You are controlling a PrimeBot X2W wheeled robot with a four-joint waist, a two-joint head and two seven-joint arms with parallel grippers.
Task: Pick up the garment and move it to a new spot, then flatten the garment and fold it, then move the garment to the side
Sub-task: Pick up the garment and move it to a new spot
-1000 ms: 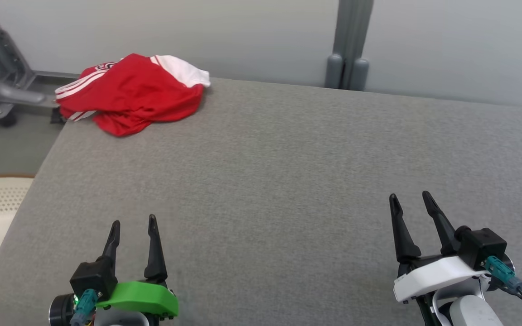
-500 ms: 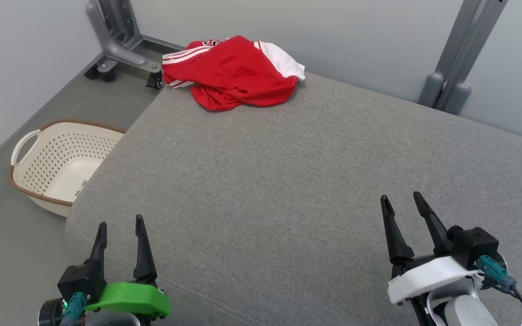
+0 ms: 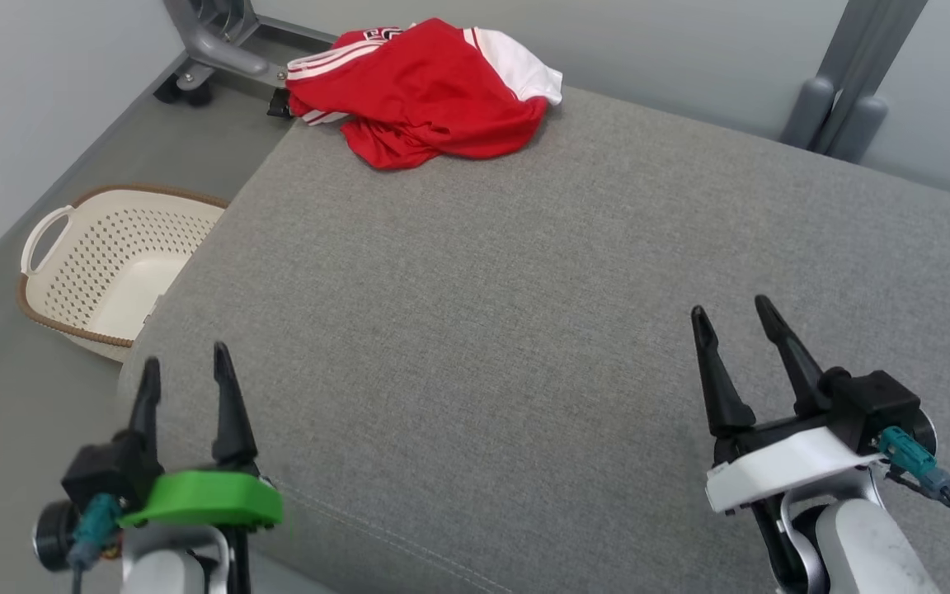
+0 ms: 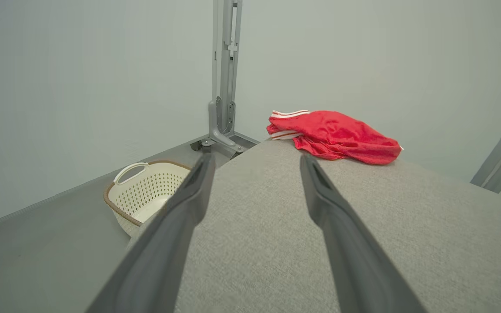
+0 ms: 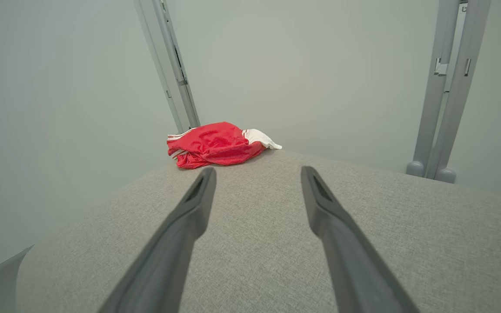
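Head camera has swung and tipped since a second ago, so the whole scene sits differently in frame. The basket, then a sliver at the edge, is now in full view. The garment's heap looks unchanged. Both grippers ride a little higher in frame than half a second ago.

Garment [image 3: 434, 91]: red with white sleeve and white stripes, crumpled in a heap at 12 o'clock in the head view, on the far left corner of the grey cushion [image 3: 524, 289]. One striped edge hangs over the cushion's side.

Left gripper [image 3: 185, 356]: at 7 o'clock, above the near left edge of the cushion. Fingers spread wide, nothing between them. In the left wrist view the garment [image 4: 337, 137] lies at about 1 o'clock beyond the fingertips, well apart.

Right gripper [image 3: 731, 307]: at 4 o'clock above the cushion. Fingers spread wide, nothing held. In the right wrist view the garment [image 5: 215, 145] lies at 11 o'clock, well apart.

Basket [image 3: 112, 247]: cream, perforated, brown rim, on the floor at 9 o'clock, beside the cushion.

Grey stand base [image 3: 211, 49] with casters on the floor at 11 o'clock, near the garment. Grey post [image 3: 846, 99] at 1 o'clock behind the cushion.
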